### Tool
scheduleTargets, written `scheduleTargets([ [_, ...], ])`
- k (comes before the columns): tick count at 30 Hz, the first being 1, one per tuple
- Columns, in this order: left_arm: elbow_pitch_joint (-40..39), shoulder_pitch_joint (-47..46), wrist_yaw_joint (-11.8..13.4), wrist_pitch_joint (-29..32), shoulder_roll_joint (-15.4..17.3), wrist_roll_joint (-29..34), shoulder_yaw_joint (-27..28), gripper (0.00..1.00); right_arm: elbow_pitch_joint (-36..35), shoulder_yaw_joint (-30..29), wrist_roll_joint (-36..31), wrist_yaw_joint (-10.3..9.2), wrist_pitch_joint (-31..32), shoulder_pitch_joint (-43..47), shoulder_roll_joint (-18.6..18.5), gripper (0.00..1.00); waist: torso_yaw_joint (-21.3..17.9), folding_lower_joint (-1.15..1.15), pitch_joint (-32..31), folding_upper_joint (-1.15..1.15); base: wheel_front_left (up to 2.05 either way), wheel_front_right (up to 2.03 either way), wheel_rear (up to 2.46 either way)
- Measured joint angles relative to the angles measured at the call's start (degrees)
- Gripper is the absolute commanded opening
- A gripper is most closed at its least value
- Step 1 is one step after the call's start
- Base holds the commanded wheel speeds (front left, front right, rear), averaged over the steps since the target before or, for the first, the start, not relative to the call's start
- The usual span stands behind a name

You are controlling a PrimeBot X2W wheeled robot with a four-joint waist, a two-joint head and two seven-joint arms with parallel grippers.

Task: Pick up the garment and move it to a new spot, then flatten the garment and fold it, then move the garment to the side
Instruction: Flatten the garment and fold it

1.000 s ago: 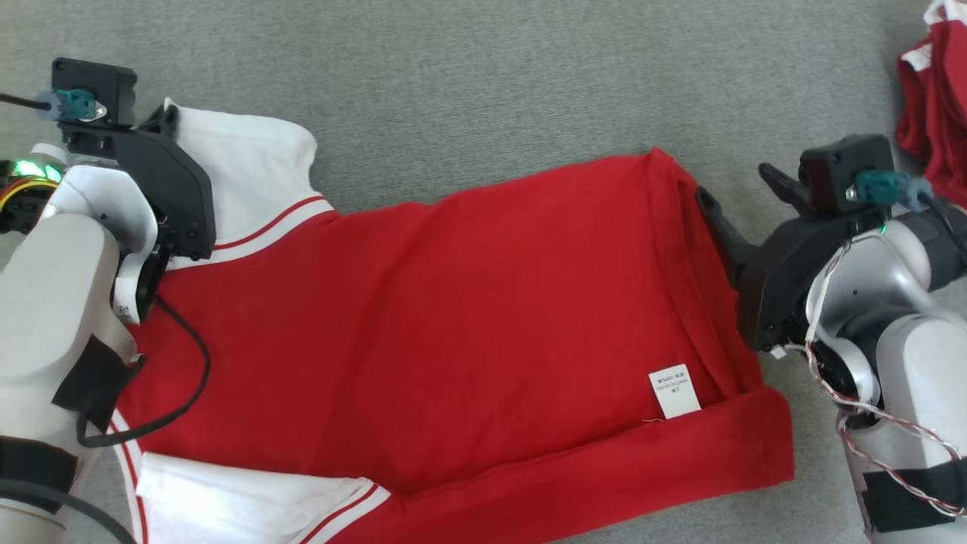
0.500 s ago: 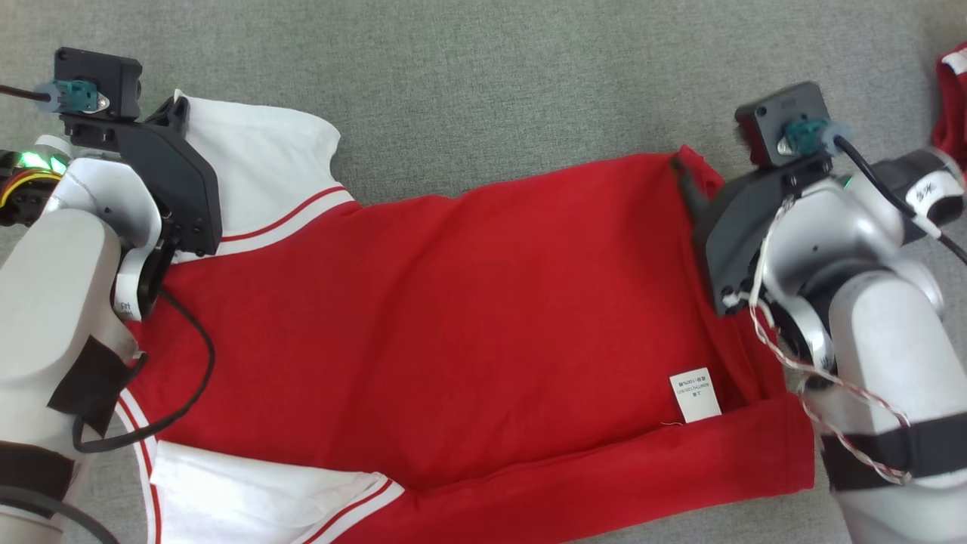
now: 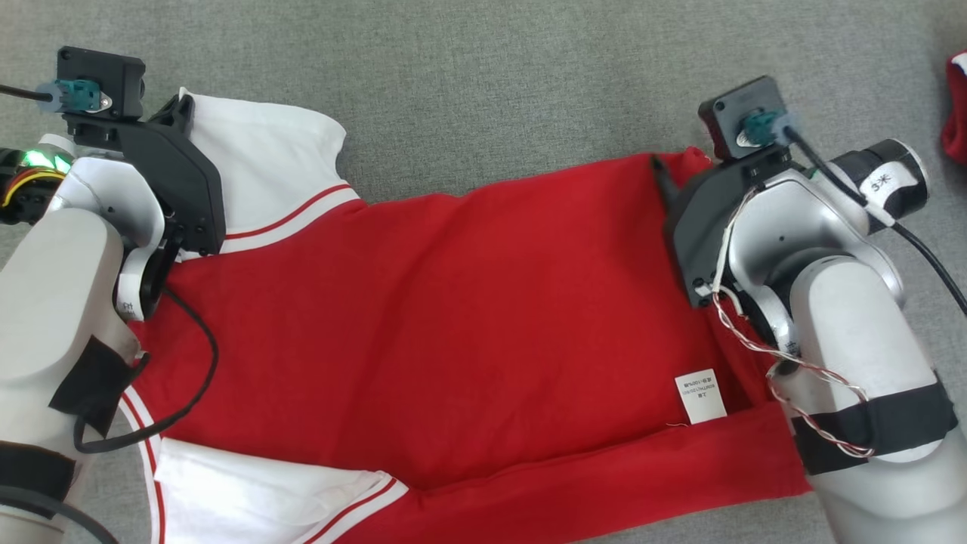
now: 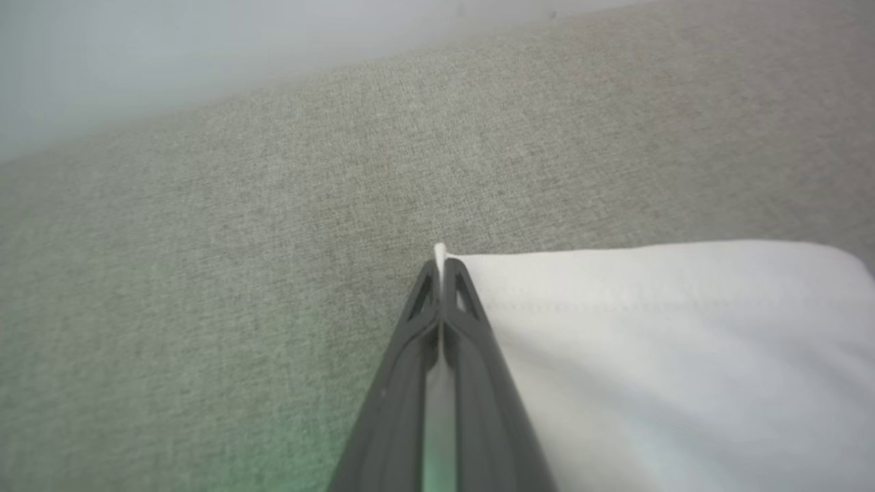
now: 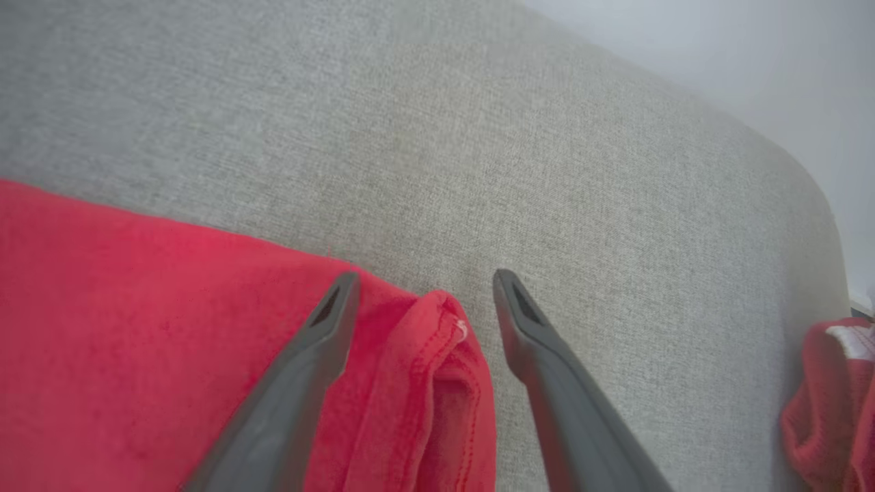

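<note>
One red shirt (image 3: 453,317) lay spread on the grey cloth surface (image 3: 491,75), in the middle of the head view, between the two grippers. Its long axis ran from side to side across that view: the shoulder end pointed to the robot's left and the bottom hem to the robot's right. It had two white sleeves, both at the left end, the far sleeve (image 3: 264,159) and the near sleeve (image 3: 249,491), each trimmed with thin red stripes. One white label (image 3: 700,395) showed on the red cloth near the right end, just above one long flap (image 3: 604,472) that was folded over along the near edge. The left gripper (image 4: 441,263) was clenched on the outer corner of the far sleeve; in the left wrist view a thin edge of white cloth stood out between its two closed fingers. The right gripper (image 5: 427,275) was released, its two fingers wide apart on both sides of the far hem corner, which was bunched into a small roll. Whether those fingers touched the cloth I could not tell. One more red and white piece of clothing (image 3: 956,106) lay at the right edge, well apart from the shirt.
</note>
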Motion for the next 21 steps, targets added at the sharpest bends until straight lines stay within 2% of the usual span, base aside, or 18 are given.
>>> scheduleTargets([
  [6, -0.4, 0.2, 0.2, 0.0, 0.1, -0.6, -0.2, 0.0, 0.7, 0.0, -2.7, 0.0, 2.0, 0.0, -2.9, 1.0, 0.2, 0.0, 0.1, 0.0, 0.0, 0.0, 0.0],
  [7, -0.5, 0.2, 0.2, -0.1, 0.1, -0.6, -0.2, 0.0, 0.6, -0.1, -2.8, 0.0, 2.1, 0.1, -3.0, 0.97, 0.2, 0.0, 0.1, 0.0, 0.0, 0.0, 0.0],
  [8, -0.6, 0.3, 0.2, -0.2, 0.2, -0.6, -0.3, 0.0, 0.4, -0.3, -2.8, 0.0, 2.1, 0.1, -3.0, 0.85, 0.2, 0.0, 0.1, 0.0, 0.0, 0.0, 0.0],
  [9, -0.6, 0.3, 0.3, -0.2, 0.2, -0.6, -0.3, 0.0, 0.3, -0.3, -2.8, 0.0, 2.1, 0.2, -3.1, 0.49, 0.1, 0.0, 0.1, 0.0, 0.0, 0.0, 0.0],
  [11, -0.6, 0.3, 0.3, -0.2, 0.3, -0.6, -0.4, 0.0, 0.1, -0.4, -2.8, 0.0, 2.3, 0.5, -3.2, 0.44, 0.0, 0.0, 0.1, 0.0, 0.0, 0.0, 0.0],
  [12, -0.6, 0.3, 0.3, -0.2, 0.4, -0.6, -0.5, 0.0, 0.0, -0.3, -2.7, 0.0, 2.4, 0.8, -3.4, 0.36, 0.0, 0.0, 0.0, 0.0, 0.0, 0.0, 0.0],
  [13, -0.6, 0.3, 0.4, -0.2, 0.4, -0.6, -0.5, 0.0, -0.1, -0.3, -2.6, 0.0, 2.5, 1.2, -3.5, 0.36, -0.1, 0.0, 0.0, 0.0, 0.0, 0.0, 0.0],
  [16, -0.7, 0.3, 0.4, -0.1, 0.5, -0.6, -0.7, 0.0, -0.2, -0.2, -2.2, 0.0, 2.9, 1.4, -3.8, 0.21, -0.2, 0.0, -0.1, 0.0, 0.0, 0.0, 0.0],
  [18, -0.7, 0.3, 0.4, -0.1, 0.6, -0.7, -0.8, 0.0, -0.3, -0.4, -2.0, 0.0, 2.8, 1.4, -3.9, 0.16, -0.3, 0.0, -0.2, 0.0, 0.0, 0.0, 0.0],
  [19, -0.6, 0.3, 0.4, -0.1, 0.6, -0.8, -0.8, 0.0, -0.3, -0.3, -1.9, 0.0, 2.8, 1.4, -3.9, 0.07, -0.3, 0.0, -0.2, 0.0, 0.0, 0.0, 0.0],
  [20, -0.7, 0.3, 0.4, -0.1, 0.7, -0.8, -0.8, 0.0, -0.3, -0.4, -1.9, 0.0, 2.7, 1.4, -3.9, 0.04, -0.3, 0.0, -0.2, 0.0, 0.0, 0.0, 0.0],
  [21, -0.7, 0.3, 0.4, -0.1, 0.7, -0.8, -0.9, 0.0, -0.3, -0.5, -1.9, 0.0, 2.4, 1.4, -3.9, 0.07, -0.3, 0.0, -0.2, 0.0, 0.0, 0.0, 0.0],
])
